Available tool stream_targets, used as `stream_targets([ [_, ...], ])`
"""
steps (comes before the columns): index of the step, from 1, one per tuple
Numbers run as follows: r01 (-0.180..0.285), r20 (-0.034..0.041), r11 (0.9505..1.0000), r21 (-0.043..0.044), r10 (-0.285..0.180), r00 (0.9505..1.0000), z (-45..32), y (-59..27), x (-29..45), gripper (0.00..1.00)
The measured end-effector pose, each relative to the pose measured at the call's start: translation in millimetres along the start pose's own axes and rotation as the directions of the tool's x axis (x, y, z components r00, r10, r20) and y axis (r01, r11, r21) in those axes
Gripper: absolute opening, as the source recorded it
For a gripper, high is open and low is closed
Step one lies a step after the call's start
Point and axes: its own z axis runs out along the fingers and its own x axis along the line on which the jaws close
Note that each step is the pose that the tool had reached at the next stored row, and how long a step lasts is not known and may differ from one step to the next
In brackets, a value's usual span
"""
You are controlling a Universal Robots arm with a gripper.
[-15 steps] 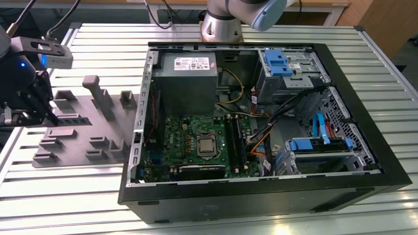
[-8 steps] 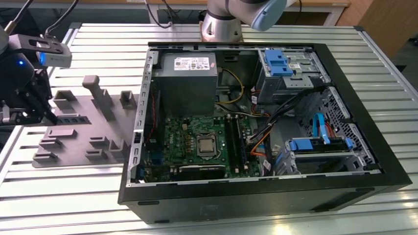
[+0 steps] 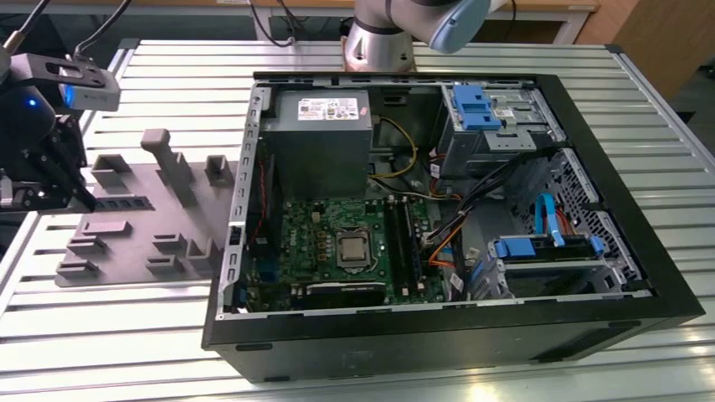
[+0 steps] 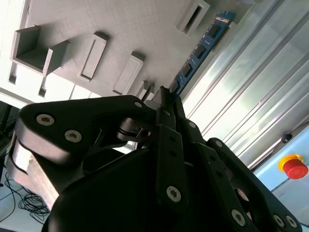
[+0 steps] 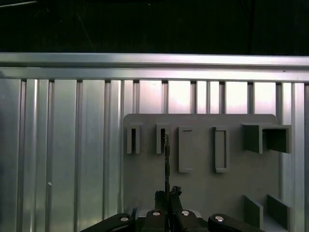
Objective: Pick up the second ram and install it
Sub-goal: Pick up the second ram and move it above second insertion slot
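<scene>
**Ram in the pincer, install not yet done**

Exterior view: the gripper [image 3: 50, 188] hangs at the exterior view's left edge, over the left end of the grey fixture plate [image 3: 134, 226]. It is well apart from the open computer case [image 3: 659, 251], which takes up the centre and right of the frame. Inside the case, the motherboard [image 3: 324, 230] lies in the lower middle, with the long black memory slots [image 3: 399, 243] just to its right. I cannot tell from here whether any slot is filled.

Second wrist view: the black fingers are pressed together on one end of the second ram [image 4: 203, 46]. The blue stick, with its row of dark chips, reaches out from the fingertips over the fixture plate [image 4: 145, 29], alongside its edge.

First wrist view: the second ram [image 5: 167, 159] shows edge-on as a thin line rising out of the gripper [image 5: 167, 193]. Its far end lies beside one of the narrow holder slots on the fixture plate [image 5: 203, 193].

Judged from this, the pick-up is made or all but made. I cannot tell whether the stick is fully clear of its holder. Carrying it to the case and seating it in a slot are both left.
</scene>
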Motion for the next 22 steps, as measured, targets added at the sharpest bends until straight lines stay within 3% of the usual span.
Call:
stream_targets([
  [22, 0.0, 0.0, 1.0, 0.0, 0.0, 1.0, -14.3, 0.1, 0.0, 0.14],
])
